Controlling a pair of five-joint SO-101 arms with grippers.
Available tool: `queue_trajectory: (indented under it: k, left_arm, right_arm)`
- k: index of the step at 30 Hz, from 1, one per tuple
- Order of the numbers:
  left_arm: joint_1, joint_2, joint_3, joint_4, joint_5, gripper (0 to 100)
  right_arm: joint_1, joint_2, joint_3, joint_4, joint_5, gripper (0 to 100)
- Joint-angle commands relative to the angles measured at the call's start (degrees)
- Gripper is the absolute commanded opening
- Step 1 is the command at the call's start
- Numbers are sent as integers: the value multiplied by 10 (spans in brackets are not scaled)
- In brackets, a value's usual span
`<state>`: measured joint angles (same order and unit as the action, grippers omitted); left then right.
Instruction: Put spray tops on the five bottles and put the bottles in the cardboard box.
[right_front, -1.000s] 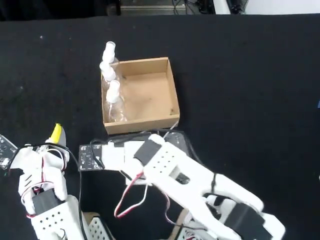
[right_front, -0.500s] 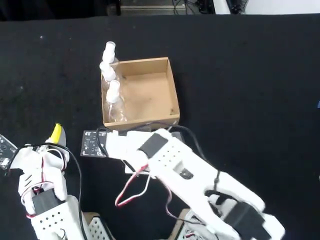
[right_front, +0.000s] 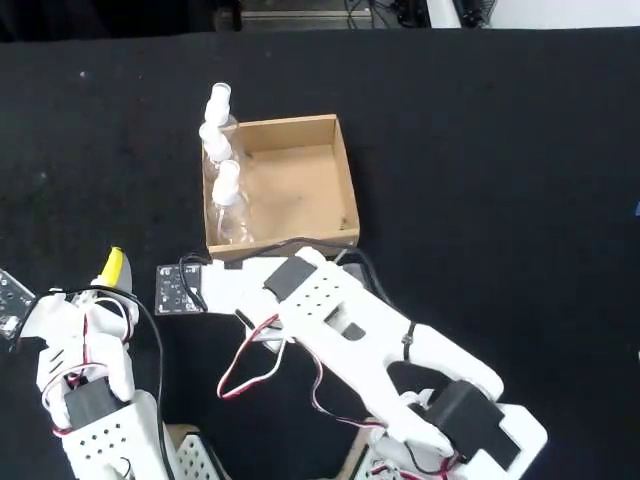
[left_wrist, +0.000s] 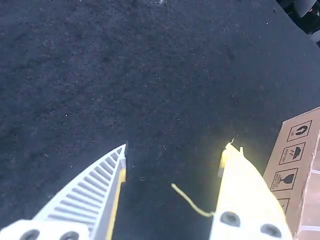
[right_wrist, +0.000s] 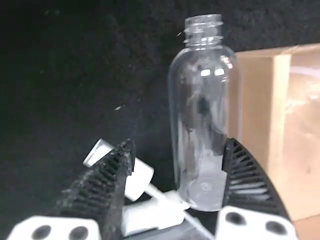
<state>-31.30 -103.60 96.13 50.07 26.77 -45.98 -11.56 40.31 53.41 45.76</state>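
The only print that shows is on the outer wall of the box (left_wrist: 296, 162), seen in the left wrist view: a column of small framed black signs, one of them like a stem glass, each with a line of letters under it that is too small to read. In the right wrist view a clear bottle (right_wrist: 202, 115) with an open neck is between the two black fingers of the right gripper (right_wrist: 180, 144). Its base is close to one finger (right_wrist: 245, 175), and whether they touch I cannot tell. The jaws are spread wide and do not press the bottle. A white spray top (right_wrist: 137, 182) lies on the table beside the other finger (right_wrist: 100, 185), near the base of the bottle. The box wall is just beside the bottle, on its far side from the spray top. From above, the right arm (right_front: 330, 310) reaches across the black table (right_front: 500, 150) to the near wall of the box (right_front: 345, 190) and hides the bottle. Three capped bottles (right_front: 228, 200) are in the box along one wall. The left gripper (left_wrist: 177, 147) is above bare table beside the box, its jaws released, with nothing between them.
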Motion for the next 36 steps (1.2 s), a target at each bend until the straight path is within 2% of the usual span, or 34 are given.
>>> queue_trajectory:
  k: [1,9,21,26,28,33,36]
  left_arm:
    - [0,-7,12,-13,4,275]
    - [0,-7,12,-13,4,275]
    - [0,-7,12,-13,4,275]
    - [0,-7,12,-13,4,275]
    - [0,-7,12,-13,4,275]
    - [0,-7,12,-13,4,275]
    - [0,-7,12,-13,4,275]
  right_arm:
    - [11,21,-26,-42,4,250]
    - [11,52,-26,-43,2,249]
    - [9,58,-13,-47,-59,243]
    - [11,58,-13,-47,-69,119]
    - [12,51,-14,-42,-69,108]
    - [51,-8,-54,12,-70,117]
    - [67,-74,-86,62,-100,117]
